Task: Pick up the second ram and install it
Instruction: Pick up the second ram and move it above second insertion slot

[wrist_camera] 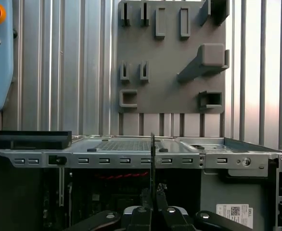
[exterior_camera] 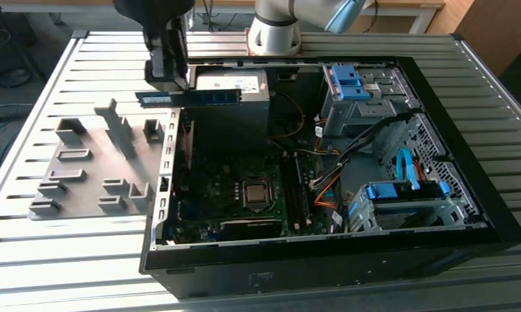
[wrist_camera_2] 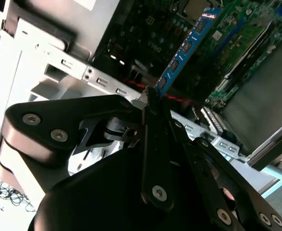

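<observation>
A ribbed, silver-grey metal table spans the exterior view. Beyond its edge at ten o'clock lies grey floor with dark cables. At one o'clock stands wooden furniture. Bright light glares off the slats at nine o'clock.

You're in a robotics lab: robot arm base on a slatted metal desk, opened computer case, grey parts fixture.
</observation>
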{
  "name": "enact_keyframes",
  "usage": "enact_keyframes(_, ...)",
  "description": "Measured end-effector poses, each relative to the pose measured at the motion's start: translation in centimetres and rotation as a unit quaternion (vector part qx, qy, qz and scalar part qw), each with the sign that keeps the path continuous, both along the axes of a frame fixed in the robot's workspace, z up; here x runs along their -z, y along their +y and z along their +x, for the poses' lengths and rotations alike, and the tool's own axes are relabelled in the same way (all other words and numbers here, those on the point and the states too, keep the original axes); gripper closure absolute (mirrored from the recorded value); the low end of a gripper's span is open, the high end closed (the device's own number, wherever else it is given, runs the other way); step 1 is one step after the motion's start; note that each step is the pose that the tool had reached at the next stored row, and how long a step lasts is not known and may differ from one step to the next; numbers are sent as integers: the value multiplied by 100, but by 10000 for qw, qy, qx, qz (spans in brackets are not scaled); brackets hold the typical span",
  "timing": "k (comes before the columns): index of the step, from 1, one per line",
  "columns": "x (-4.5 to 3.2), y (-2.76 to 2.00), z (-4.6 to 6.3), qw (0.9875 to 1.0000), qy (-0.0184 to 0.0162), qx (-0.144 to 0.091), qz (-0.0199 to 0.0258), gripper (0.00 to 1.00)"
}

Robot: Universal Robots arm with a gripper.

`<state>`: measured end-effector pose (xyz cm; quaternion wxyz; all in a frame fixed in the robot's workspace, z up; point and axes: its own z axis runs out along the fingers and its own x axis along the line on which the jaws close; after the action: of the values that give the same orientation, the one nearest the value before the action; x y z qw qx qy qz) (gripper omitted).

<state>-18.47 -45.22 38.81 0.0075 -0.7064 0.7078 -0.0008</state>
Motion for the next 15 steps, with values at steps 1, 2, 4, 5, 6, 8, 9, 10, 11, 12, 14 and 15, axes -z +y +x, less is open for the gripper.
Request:
enact_keyframes(1, 0, 0, 48, 10000, 1, 0, -1, 86)
enact_keyframes(2, 1, 1, 93, 10000, 0, 0, -1, 86)
enact_keyframes(4, 3, 2, 183, 10000, 0, 0, -1, 86)
enact_keyframes(5, 3, 2, 228, 10000, 0, 0, -1, 86)
enact_keyframes(6, 4, 3, 273, 10000, 0, 0, -1, 86)
enact_keyframes(8, 6, 4, 367, 10000, 0, 0, 0, 86)
enact_keyframes(9, 6, 5, 411, 10000, 1, 0, -1, 86)
enact_keyframes(10, 7, 5, 457, 10000, 0, 0, 0, 86)
enact_keyframes(11, 8, 5, 502, 10000, 0, -1, 0, 86)
enact_keyframes(12, 9, 5, 545, 10000, 0, 0, -1, 86)
enact_keyframes(14, 10, 6, 635, 10000, 0, 0, -1, 86)
enact_keyframes(15, 10, 6, 684, 10000, 0, -1, -1, 86)
